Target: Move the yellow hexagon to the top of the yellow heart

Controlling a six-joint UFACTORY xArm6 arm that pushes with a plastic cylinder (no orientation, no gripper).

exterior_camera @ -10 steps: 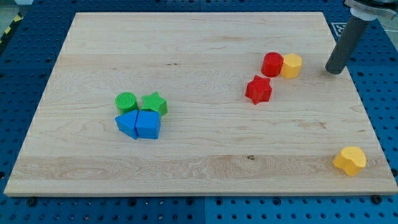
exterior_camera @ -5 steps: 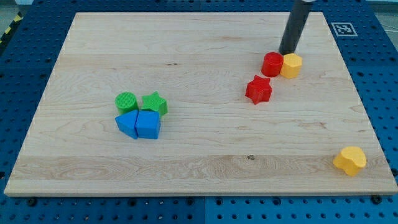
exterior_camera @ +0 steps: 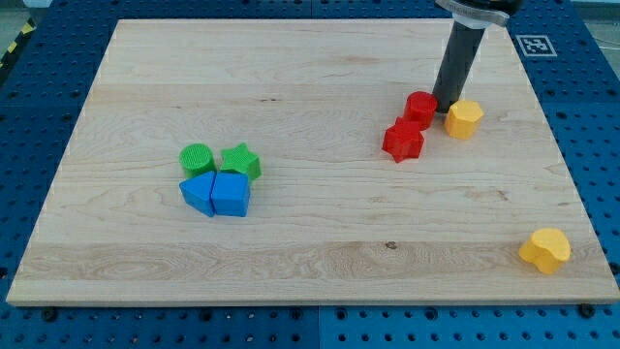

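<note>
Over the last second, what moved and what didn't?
My tip swept in from near the board's right edge and pushed toward the camera between the red cylinder and the yellow hexagon. The hexagon slid down and right; the cylinder was nudged down-left, now against the red star. Unchanged: the yellow heart, the green cylinder, the green star and both blue blocks.
</note>
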